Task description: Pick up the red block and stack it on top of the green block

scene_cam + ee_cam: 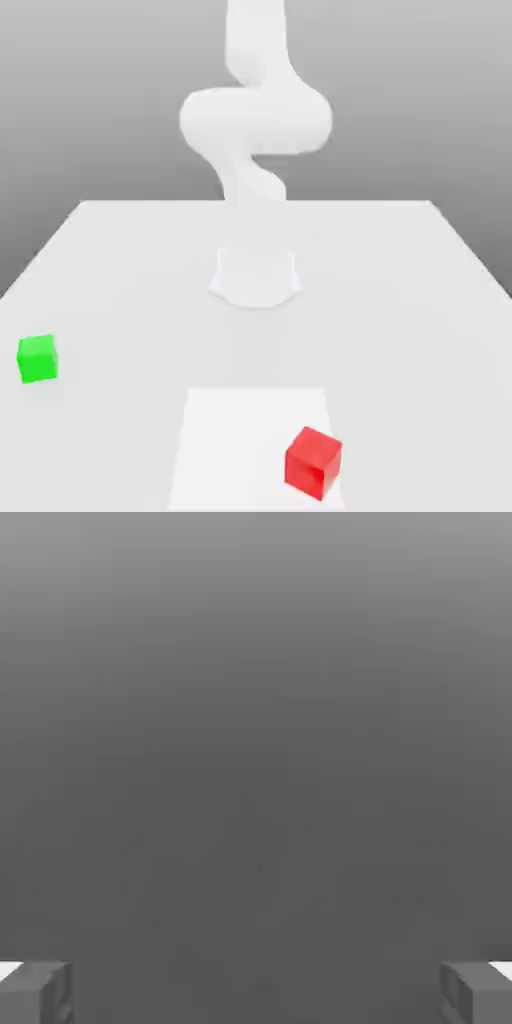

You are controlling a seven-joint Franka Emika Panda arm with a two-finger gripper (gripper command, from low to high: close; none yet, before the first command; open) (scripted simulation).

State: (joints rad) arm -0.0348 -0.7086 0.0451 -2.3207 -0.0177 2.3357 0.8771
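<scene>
End effector [256,994] — open, cut off by frame.

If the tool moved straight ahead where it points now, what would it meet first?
Probably nothing: between the open fingertips of the tool, the hand view gives only plain grey background, so the way looks free, though depth there is unclear.

The Panda arm [256,120] is smooth, matte white all over — rounded, bulging joints, a narrower link between; its base [256,277] flares at the foot; the gripper fingers [58,994] are dark grey — blocky, with white patches beside them.
</scene>
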